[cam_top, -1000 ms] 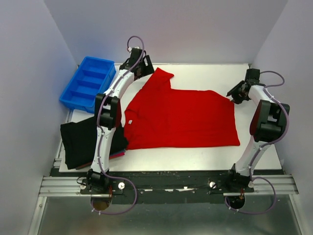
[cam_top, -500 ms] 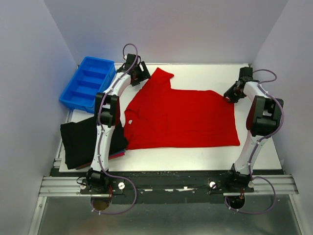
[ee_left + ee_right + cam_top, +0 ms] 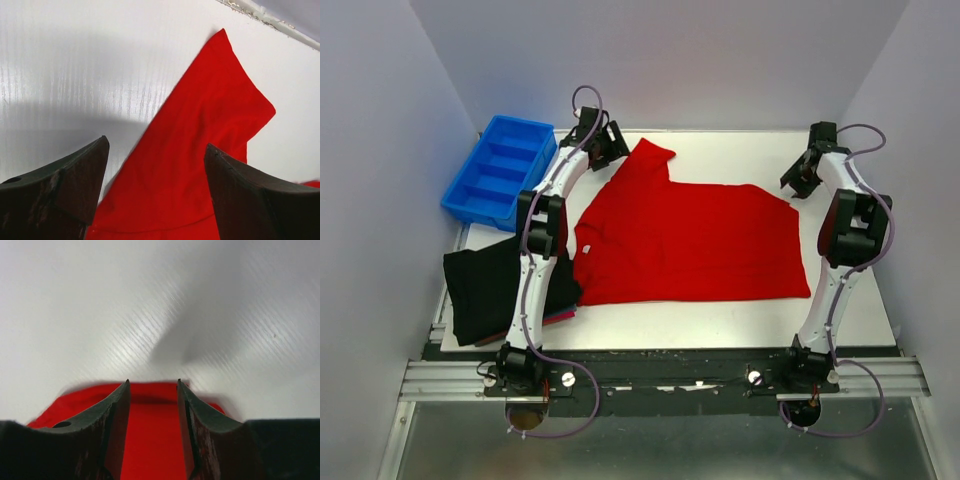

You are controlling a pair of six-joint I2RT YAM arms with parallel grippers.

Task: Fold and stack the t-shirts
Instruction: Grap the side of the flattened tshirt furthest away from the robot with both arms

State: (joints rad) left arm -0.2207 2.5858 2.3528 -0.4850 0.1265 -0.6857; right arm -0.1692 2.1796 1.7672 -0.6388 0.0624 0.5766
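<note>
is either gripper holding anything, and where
Nothing is held. Both are open: the left gripper over a sleeve of the red t-shirt, the right gripper over its far corner.

The red shirt [image 3: 690, 240] lies spread flat across the middle of the white surface [image 3: 740, 155], its body a wide rectangle, one sleeve [image 3: 648, 165] pointing toward the far left. The black shirt [image 3: 485, 285] lies folded at the near left edge, a sliver of a dark-red shirt [image 3: 560, 316] showing under its near right corner
</note>
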